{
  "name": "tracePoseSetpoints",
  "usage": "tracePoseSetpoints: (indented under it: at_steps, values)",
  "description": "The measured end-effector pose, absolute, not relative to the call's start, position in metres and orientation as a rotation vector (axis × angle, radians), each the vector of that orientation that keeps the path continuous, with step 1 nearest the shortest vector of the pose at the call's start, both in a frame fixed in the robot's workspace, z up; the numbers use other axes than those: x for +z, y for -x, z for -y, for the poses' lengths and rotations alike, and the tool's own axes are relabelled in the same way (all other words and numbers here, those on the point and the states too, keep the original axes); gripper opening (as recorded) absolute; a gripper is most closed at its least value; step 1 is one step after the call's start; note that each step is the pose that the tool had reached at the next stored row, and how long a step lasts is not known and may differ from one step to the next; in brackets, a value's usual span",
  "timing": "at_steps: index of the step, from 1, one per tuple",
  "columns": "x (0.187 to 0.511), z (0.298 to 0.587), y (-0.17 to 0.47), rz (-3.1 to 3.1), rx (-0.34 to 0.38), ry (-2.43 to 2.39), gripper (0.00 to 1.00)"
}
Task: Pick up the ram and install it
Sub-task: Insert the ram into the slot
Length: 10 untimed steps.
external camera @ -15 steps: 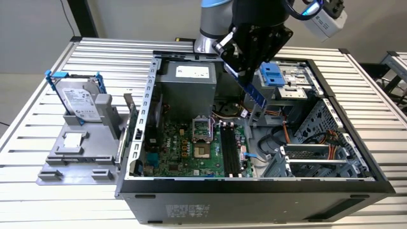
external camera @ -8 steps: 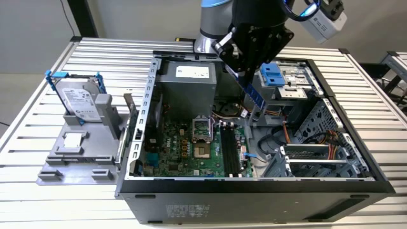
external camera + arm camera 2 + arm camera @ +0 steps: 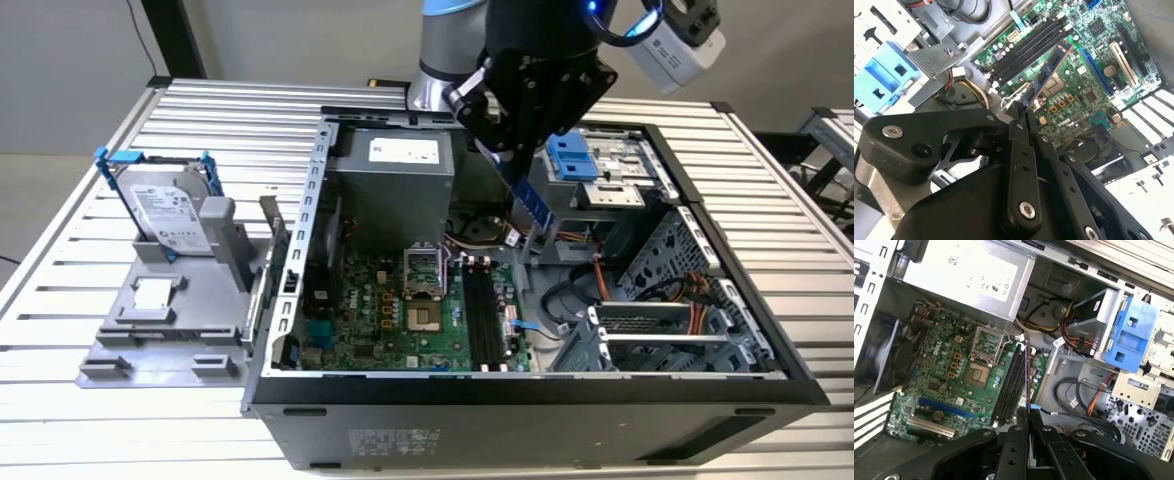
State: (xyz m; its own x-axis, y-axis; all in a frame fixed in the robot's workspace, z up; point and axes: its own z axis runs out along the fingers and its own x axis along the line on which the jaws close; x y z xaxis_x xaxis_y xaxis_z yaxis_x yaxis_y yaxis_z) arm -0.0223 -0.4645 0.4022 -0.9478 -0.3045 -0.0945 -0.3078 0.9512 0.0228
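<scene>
**Status:** pickup done, installation outstanding.

**Gripper:** In the exterior view I find the gripper (image 3: 499,150) closed on the ram (image 3: 531,200), pinching the stick by its upper end. In the second wrist view the ram (image 3: 1046,75) runs out from between the fingertips with its chip face showing. In the first wrist view the ram (image 3: 1027,375) appears edge-on as a thin line leaving the gripper (image 3: 1027,415).

**Reference:** All positions are taken from the black memory slots (image 3: 483,315) on the green motherboard (image 3: 387,310), inside the open computer case (image 3: 534,400).

**Position of the ram:** It hangs tilted in the air above the slots. Its free end points down toward their far end and is apart from them, touching nothing that I can see. In the first wrist view its edge runs roughly parallel to the memory slots (image 3: 1009,385), over the side of the bank away from the processor socket (image 3: 985,342).

**Slots:** As far as I can make out, all of them look unoccupied.

**Judgement:** The ram is lifted and carried over the board, so the first part of the task is complete. Seating is not done. The stick is clear of every slot and not yet level with them.

**Other:** The hard drive (image 3: 171,210) stands outside the case, well apart from the slots.
</scene>
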Motion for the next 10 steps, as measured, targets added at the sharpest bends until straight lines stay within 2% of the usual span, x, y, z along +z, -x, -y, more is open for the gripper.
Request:
tracePoseSetpoints:
  at_steps: [10]
  values:
    - [0.3987,0.4645,0.0226,-3.091,0.058,0.301,0.00]
